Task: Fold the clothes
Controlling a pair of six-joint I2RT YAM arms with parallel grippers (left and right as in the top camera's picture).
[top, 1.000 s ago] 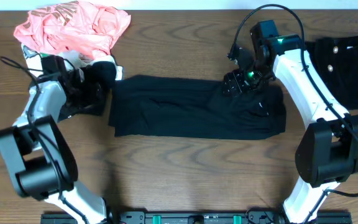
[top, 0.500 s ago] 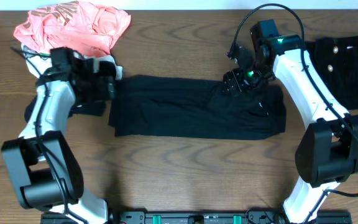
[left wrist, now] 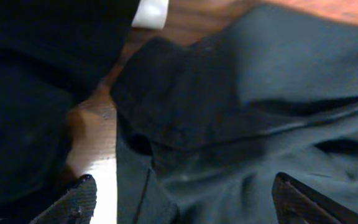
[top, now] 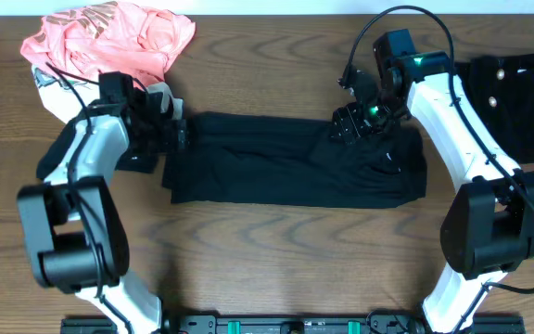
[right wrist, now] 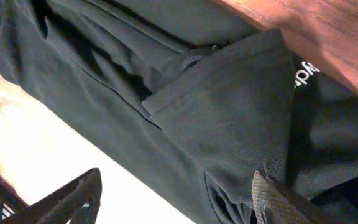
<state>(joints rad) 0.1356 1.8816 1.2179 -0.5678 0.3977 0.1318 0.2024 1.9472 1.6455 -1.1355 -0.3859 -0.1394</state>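
Note:
The black T-shirt (top: 286, 165) lies folded into a long strip across the middle of the table. My left gripper (top: 176, 133) is at its upper left corner. In the left wrist view the left gripper (left wrist: 185, 202) is open, with the dark shirt fabric (left wrist: 247, 118) under and between its fingers. My right gripper (top: 350, 125) hovers over the shirt's upper edge towards the right. In the right wrist view the right gripper (right wrist: 173, 199) is open over a folded flap (right wrist: 229, 118) and the shirt's edge. A small white print (right wrist: 303, 76) shows on the shirt.
A coral-pink garment (top: 109, 42) is bunched at the back left with a white piece (top: 49, 82) under it. A small dark piece (top: 137, 160) lies by the left arm. Another black garment (top: 517, 102) lies at the right edge.
My left arm has swung right, from beside the pink pile to the shirt's upper left corner. The right arm and the shirt have not moved.

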